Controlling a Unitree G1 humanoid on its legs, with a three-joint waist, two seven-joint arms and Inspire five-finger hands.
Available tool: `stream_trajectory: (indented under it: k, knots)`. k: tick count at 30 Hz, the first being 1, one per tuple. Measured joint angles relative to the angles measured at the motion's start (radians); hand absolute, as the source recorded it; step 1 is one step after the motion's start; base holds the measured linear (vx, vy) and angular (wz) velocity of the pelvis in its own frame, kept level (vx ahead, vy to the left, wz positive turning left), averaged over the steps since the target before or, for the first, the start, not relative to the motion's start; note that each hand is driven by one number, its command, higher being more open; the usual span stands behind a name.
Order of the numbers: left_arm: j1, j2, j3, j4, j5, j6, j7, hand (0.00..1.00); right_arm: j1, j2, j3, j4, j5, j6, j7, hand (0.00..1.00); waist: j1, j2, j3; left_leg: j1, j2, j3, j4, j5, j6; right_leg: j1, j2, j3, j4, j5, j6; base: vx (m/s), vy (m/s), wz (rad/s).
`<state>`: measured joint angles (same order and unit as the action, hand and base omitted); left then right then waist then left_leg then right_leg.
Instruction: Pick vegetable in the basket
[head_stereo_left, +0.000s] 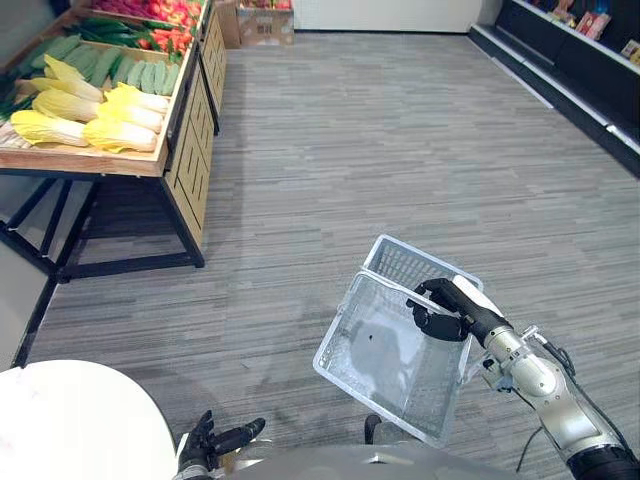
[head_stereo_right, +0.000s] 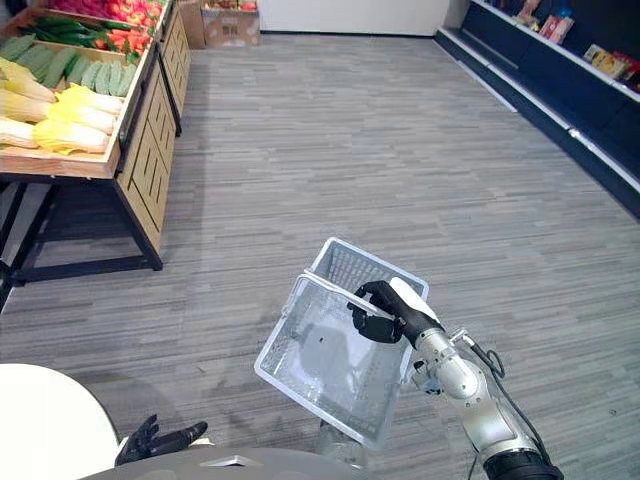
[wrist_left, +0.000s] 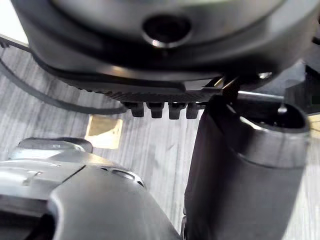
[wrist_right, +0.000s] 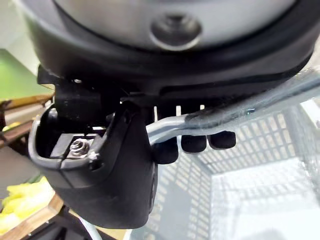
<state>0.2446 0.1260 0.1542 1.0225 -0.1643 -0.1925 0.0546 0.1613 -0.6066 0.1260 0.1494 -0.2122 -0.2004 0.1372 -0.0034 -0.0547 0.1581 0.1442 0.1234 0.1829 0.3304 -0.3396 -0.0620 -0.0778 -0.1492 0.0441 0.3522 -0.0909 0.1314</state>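
A grey plank floor (head_stereo_left: 400, 150) lies beside the wooden vegetable stand (head_stereo_left: 190, 140). In the right wrist view, the right hand (head_stereo_left: 445, 308) has its fingers (wrist_right: 194, 144) wrapped round the white plastic basket (head_stereo_left: 390, 375) by its handle (wrist_right: 225, 117). The left hand (head_stereo_left: 210, 440) is loose and empty.

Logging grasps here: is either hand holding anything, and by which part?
The right hand holds the white mesh basket by its metal handle, fingers curled round the bar. The left hand is open and empty.

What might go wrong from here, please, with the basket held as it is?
The basket hangs tilted from its handle in the right hand, so a vegetable put in may roll out. The cabbages on the stand lie far from the open left hand; reaching from here would likely fall short.
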Motion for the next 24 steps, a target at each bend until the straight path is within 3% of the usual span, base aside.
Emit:
stream_trajectory:
  k: [3, 5, 7, 8, 10, 13, 14, 15, 16, 17, 20, 22, 24]
  knots:
    - [0.001, 0.0, 0.025, 0.002, 0.0, 0.003, -0.002, 1.0, 0.008, 0.03, -0.034, -0.006, -0.016, 0.001, -0.006, 0.0, -0.004, -0.014, 0.01, 0.002, -0.025, -0.039, 0.055, -0.044, 0.01, -0.047, -0.035, -0.019, 0.181, -0.011, -0.02, -0.08, 0.081, 0.39]
    - [0.002, 0.001, 0.041, 0.003, 0.0, 0.006, -0.001, 1.0, 0.025, 0.037, -0.047, -0.024, -0.018, 0.003, -0.012, 0.0, -0.005, -0.024, 0.012, 0.005, -0.036, -0.068, 0.062, -0.053, 0.019, -0.069, -0.059, -0.035, 0.264, -0.004, -0.065, -0.02, 0.059, 0.46]
    - [0.001, 0.004, 0.051, 0.003, 0.0, 0.021, -0.001, 1.0, 0.025, 0.06, -0.069, -0.038, -0.02, 0.01, -0.011, 0.0, -0.02, -0.013, 0.023, 0.008, -0.037, -0.113, 0.062, -0.054, 0.04, -0.125, -0.059, -0.036, 0.369, 0.027, -0.132, 0.06, 0.026, 0.47]
    - [0.004, 0.005, 0.052, 0.003, 0.0, 0.023, 0.0, 1.0, 0.025, 0.066, -0.073, -0.041, -0.02, 0.011, -0.011, 0.0, -0.024, -0.015, 0.022, 0.009, -0.035, -0.125, 0.061, -0.057, 0.04, -0.131, -0.056, -0.036, 0.381, 0.016, -0.137, 0.14, -0.025, 0.44]
    - [0.009, 0.016, 0.059, 0.006, 0.0, 0.028, 0.005, 1.0, 0.024, 0.08, -0.077, -0.052, -0.019, 0.011, -0.011, 0.0, -0.023, -0.018, 0.024, 0.022, -0.016, -0.141, 0.061, -0.072, 0.039, -0.148, -0.031, -0.037, 0.354, -0.044, -0.113, 0.18, -0.075, 0.25]
    - [-0.007, 0.028, 0.055, 0.007, 0.0, 0.042, 0.008, 1.0, 0.022, 0.094, -0.102, -0.084, -0.018, 0.011, -0.011, 0.0, -0.027, 0.005, 0.03, 0.036, 0.039, -0.164, 0.045, -0.1, 0.01, -0.225, 0.033, -0.037, 0.17, -0.026, -0.075, 0.3, -0.2, 0.24]
    - [-0.009, 0.029, 0.055, 0.008, 0.0, 0.042, 0.008, 1.0, 0.021, 0.094, -0.108, -0.089, -0.016, 0.011, -0.011, 0.0, -0.028, 0.006, 0.032, 0.064, 0.054, -0.167, 0.022, -0.103, -0.003, -0.235, 0.041, -0.038, 0.053, 0.014, -0.054, 0.42, -0.322, 0.42]
    - [-0.013, 0.033, 0.056, 0.009, 0.0, 0.044, 0.008, 1.0, 0.024, 0.093, -0.118, -0.085, -0.014, 0.015, -0.011, 0.0, -0.038, 0.006, 0.03, 0.106, 0.07, -0.187, -0.01, -0.112, -0.032, -0.212, 0.049, -0.042, 0.0, 0.144, -0.015, 0.44, -0.325, 0.47]
    - [-0.027, 0.012, 0.055, 0.021, 0.0, 0.047, 0.01, 1.0, 0.021, 0.09, -0.136, -0.076, -0.014, 0.021, -0.011, 0.0, -0.039, 0.045, 0.038, 0.124, 0.099, -0.203, -0.025, -0.107, -0.034, -0.201, 0.071, -0.075, 0.023, 0.122, -0.031, 0.51, -0.376, 0.45]
    - [-0.058, -0.008, 0.035, 0.015, 0.002, 0.041, -0.002, 1.0, 0.006, 0.093, -0.159, -0.076, -0.014, 0.044, -0.015, 0.0, -0.03, 0.062, 0.041, 0.127, 0.102, -0.219, -0.069, -0.038, -0.027, -0.253, 0.069, -0.085, 0.131, 0.051, -0.064, 0.4, -0.301, 0.3]
    - [-0.09, -0.02, 0.015, 0.008, 0.004, 0.04, -0.003, 1.0, 0.002, 0.092, -0.179, -0.077, -0.014, 0.058, -0.015, 0.0, -0.052, 0.059, 0.041, 0.148, 0.105, -0.255, -0.123, 0.053, -0.033, -0.287, 0.043, -0.121, 0.262, -0.064, -0.089, 0.39, -0.347, 0.38]
    - [-0.092, -0.02, 0.019, 0.005, 0.01, 0.037, -0.001, 1.0, 0.017, 0.094, -0.181, -0.105, -0.012, 0.059, -0.013, 0.0, -0.072, 0.061, 0.04, 0.152, 0.14, -0.296, -0.09, 0.089, -0.049, -0.272, 0.059, -0.163, 0.316, -0.157, -0.111, 0.34, -0.297, 0.25]
    - [-0.093, -0.022, 0.018, 0.012, 0.01, 0.041, 0.001, 1.0, 0.025, 0.103, -0.181, -0.121, -0.005, 0.059, -0.006, 0.0, -0.091, 0.064, 0.031, 0.106, 0.166, -0.333, -0.004, 0.128, -0.072, -0.254, 0.081, -0.196, 0.319, -0.198, -0.132, 0.27, -0.249, 0.16]
